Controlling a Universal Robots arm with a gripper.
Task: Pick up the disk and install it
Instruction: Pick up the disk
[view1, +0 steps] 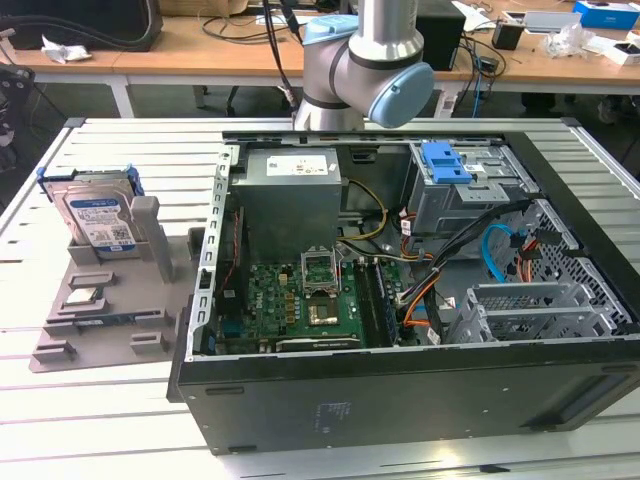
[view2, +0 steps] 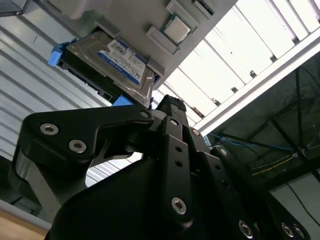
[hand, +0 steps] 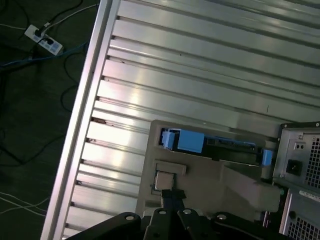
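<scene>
Slatted table (view1: 120, 400): disk (view1: 100, 215) stands in grey holder (view1: 100, 310), apart from closed fingers (view2: 171, 107).

My exterior view sits high and looks down across the bench (view1: 100, 420) at the open computer case (view1: 400, 400), the arm (view1: 370, 70) rising beyond it. Both wrist views face past the tool (hand: 172, 194) toward the grey holder (hand: 210, 180) with the disk (hand: 190, 141), the first from overhead, the second aslant.

One disk (view1: 98, 212), one grey holder (view1: 110, 330), one chip (view1: 82, 296), one open case (view1: 400, 410); inside, one power supply (view1: 290, 205), one blue latch (view1: 445, 162), one motherboard (view1: 290, 300); one arm (view1: 375, 60), one gripper (view2: 171, 105), one slatted desk (view1: 100, 430), one power strip (hand: 45, 41) on the floor (hand: 30, 150)
</scene>
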